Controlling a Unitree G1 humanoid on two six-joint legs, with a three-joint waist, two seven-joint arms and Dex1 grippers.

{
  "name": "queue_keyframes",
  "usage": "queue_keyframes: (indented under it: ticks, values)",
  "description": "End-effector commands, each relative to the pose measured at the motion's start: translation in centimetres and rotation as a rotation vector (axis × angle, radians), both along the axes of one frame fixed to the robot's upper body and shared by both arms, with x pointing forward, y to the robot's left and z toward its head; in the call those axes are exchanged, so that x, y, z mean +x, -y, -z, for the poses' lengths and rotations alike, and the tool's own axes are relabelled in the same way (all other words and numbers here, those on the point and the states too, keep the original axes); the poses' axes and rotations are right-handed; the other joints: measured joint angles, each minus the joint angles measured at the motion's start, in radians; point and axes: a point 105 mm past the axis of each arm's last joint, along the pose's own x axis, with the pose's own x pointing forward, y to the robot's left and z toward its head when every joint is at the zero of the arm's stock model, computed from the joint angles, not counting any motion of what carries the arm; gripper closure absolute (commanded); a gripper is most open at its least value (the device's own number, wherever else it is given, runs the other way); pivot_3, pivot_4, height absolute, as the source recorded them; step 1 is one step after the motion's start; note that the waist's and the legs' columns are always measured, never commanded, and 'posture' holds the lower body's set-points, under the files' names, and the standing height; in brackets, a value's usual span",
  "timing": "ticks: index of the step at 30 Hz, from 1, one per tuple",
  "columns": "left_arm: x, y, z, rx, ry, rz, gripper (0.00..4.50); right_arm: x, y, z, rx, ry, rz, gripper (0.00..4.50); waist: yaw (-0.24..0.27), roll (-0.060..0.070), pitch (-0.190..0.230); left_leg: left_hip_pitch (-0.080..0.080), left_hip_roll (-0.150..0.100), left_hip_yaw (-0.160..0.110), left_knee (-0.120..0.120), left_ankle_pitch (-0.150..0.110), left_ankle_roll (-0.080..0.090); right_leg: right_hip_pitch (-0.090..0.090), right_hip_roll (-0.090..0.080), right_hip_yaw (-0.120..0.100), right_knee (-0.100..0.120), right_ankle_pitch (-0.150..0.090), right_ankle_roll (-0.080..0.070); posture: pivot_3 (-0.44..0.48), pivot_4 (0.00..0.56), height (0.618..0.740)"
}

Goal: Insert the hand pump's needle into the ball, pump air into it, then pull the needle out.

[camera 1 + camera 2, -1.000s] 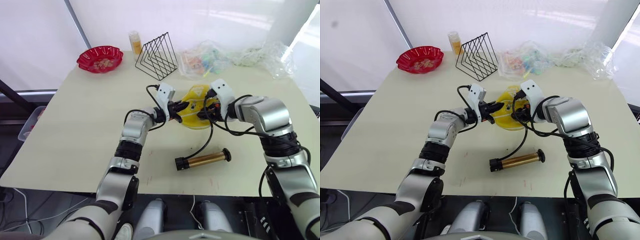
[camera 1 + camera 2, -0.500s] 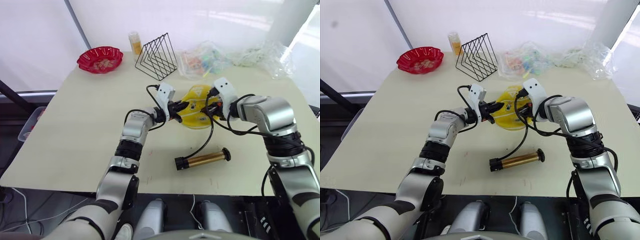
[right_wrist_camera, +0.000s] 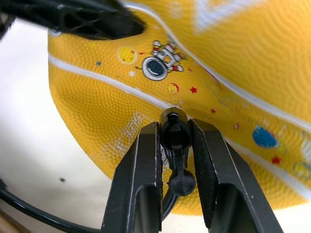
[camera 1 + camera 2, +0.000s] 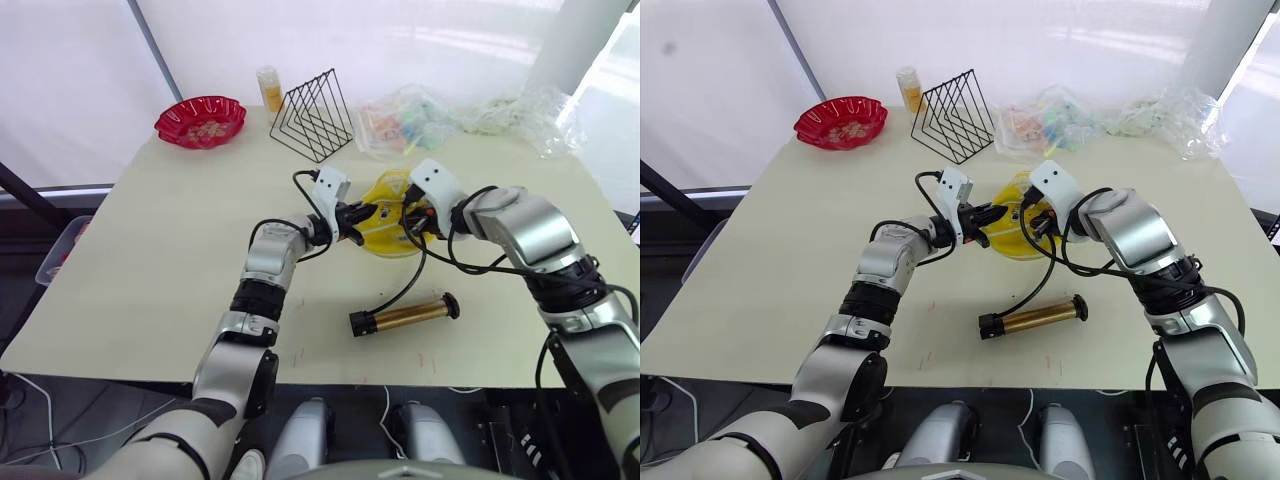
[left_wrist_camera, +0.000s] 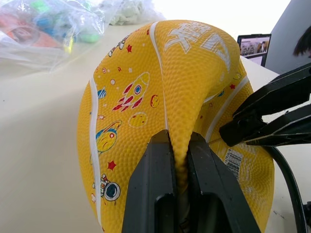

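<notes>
Ball (image 5: pixel 160 97), yellow with rocket and astronaut prints, was pinched by your left pincer (image 5: pixel 181 160); your right pincer (image 3: pixel 175 145) gripped the needle fitting (image 3: pixel 174 133) against it.

There was one yellow ball (image 4: pixel 388 212) and one hand pump (image 4: pixel 404 317). One red bowl (image 4: pixel 200 119), one wire rack (image 4: pixel 314 113) and one small bottle (image 4: pixel 269 87) stood behind.
</notes>
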Motion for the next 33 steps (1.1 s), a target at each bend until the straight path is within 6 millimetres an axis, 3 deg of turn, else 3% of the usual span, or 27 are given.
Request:
queue_keyframes:
  ticks: [1, 7, 17, 22, 30, 33]
  values:
    - [-1.1, 1.9, 2.3, 0.033, -0.079, 0.071, 4.50, -0.1, -1.2, -0.3, -0.056, 0.036, -0.095, 4.16, 0.000, 0.000, 0.000, 0.000, 0.000, 0.000, 0.000, 0.000, 0.000, 0.000, 0.000, 0.000, 0.000, 0.000, 0.000, 0.000, 0.150, 0.737]
    - [-0.9, 2.0, 2.2, 0.022, -0.089, 0.060, 4.50, 0.6, -1.6, 1.0, -0.294, 0.036, -0.208, 4.16, -0.002, 0.000, 0.000, 0.003, 0.000, 0.001, 0.000, 0.000, 0.000, 0.002, 0.000, 0.001, 0.000, 0.000, 0.000, 0.000, 0.150, 0.737]
    - [-0.7, 2.0, 2.2, 0.016, -0.102, 0.051, 4.50, 2.7, -1.7, 2.9, -0.387, -0.053, -0.213, 4.16, -0.001, -0.002, -0.002, 0.007, 0.000, -0.001, 0.001, 0.000, 0.000, 0.007, 0.000, 0.000, 0.001, 0.000, 0.000, 0.000, 0.150, 0.737]
    - [-0.7, 1.6, 2.3, 0.015, -0.106, 0.037, 4.50, 2.9, -0.1, 4.5, -0.462, -0.087, -0.196, 4.16, -0.002, -0.003, -0.004, 0.008, 0.000, -0.001, 0.001, 0.000, -0.001, 0.007, 0.000, 0.000, 0.001, 0.000, 0.000, 0.000, 0.150, 0.737]
    - [-0.7, 1.3, 2.5, 0.016, -0.110, 0.028, 4.50, 2.6, 0.9, 3.7, -0.463, -0.092, -0.201, 4.16, -0.001, -0.003, -0.004, 0.012, 0.000, -0.002, 0.001, 0.000, 0.000, 0.011, 0.000, -0.001, 0.001, 0.000, 0.000, 0.000, 0.150, 0.737]
    - [-0.8, 1.5, 2.6, 0.016, -0.114, 0.033, 4.50, 2.4, 1.5, 2.5, -0.461, -0.080, -0.199, 4.16, 0.002, -0.003, -0.004, 0.011, 0.000, -0.002, 0.001, 0.000, -0.001, 0.011, 0.000, -0.001, 0.001, 0.000, 0.000, 0.000, 0.150, 0.737]
